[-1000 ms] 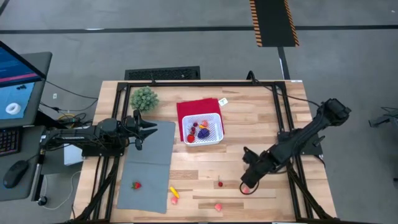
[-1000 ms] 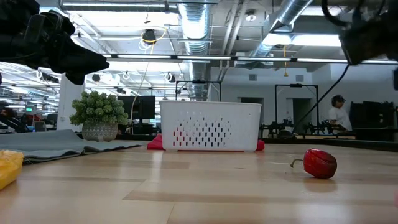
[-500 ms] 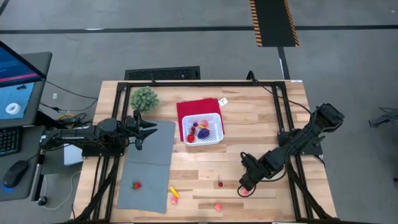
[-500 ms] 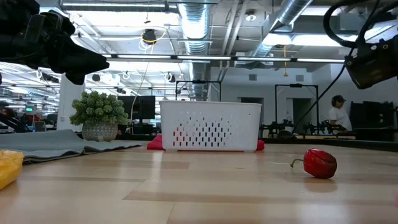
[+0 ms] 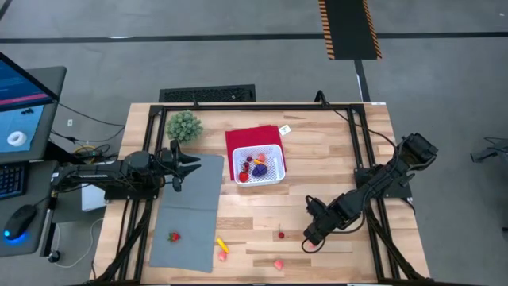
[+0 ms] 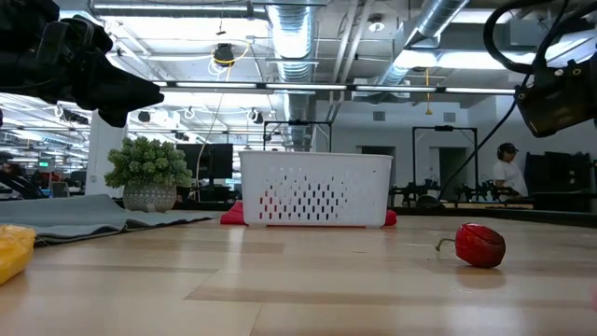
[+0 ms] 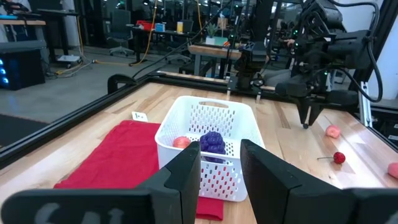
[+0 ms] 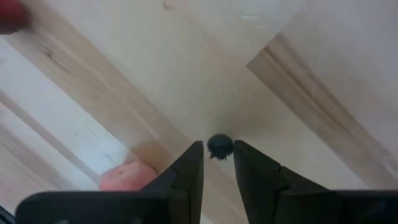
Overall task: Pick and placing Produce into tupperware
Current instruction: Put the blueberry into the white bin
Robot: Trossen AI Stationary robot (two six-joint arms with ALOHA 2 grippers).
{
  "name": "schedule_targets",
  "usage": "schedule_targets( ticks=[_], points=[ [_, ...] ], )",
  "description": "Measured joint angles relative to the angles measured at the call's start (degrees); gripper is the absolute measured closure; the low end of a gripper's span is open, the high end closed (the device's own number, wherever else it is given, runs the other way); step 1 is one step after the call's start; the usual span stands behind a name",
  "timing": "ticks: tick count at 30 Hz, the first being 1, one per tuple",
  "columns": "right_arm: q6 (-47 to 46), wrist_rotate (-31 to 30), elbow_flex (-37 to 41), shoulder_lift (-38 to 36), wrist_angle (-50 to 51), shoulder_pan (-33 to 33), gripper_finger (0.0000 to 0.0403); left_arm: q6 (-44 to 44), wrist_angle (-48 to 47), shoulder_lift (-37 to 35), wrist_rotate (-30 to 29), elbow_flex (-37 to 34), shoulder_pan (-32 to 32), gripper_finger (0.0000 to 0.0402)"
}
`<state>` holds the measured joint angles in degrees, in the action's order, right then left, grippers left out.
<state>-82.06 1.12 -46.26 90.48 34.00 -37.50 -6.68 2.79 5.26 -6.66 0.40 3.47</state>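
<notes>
Two end effectors I watch: right end effector, fingers slightly parted, empty, above a small dark toy fruit; left end effector parted, empty, beside the white latticed plastic basket.

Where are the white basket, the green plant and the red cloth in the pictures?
white basket (image 5: 277, 169): high view, on its right rim.
green plant (image 5: 184, 125): high view, on the middle of its foliage.
red cloth (image 7: 118, 155): left wrist view, on the bare part beside the basket.
</notes>
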Motion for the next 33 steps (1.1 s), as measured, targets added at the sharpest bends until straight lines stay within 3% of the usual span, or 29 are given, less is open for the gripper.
schedule_targets(
  ticks=[26,33],
  points=[
    [-0.08,-0.79,-0.12,2.95,-2.01,0.11,0.0328,0.0,-0.01,0.0,0.02,0.0,0.0,0.0297],
    [1.71,-1.66,-0.09,2.71,-2.08,0.09,0.0363,0.0,0.0,0.0,0.02,0.0,0.02,0.0297]
  ],
)
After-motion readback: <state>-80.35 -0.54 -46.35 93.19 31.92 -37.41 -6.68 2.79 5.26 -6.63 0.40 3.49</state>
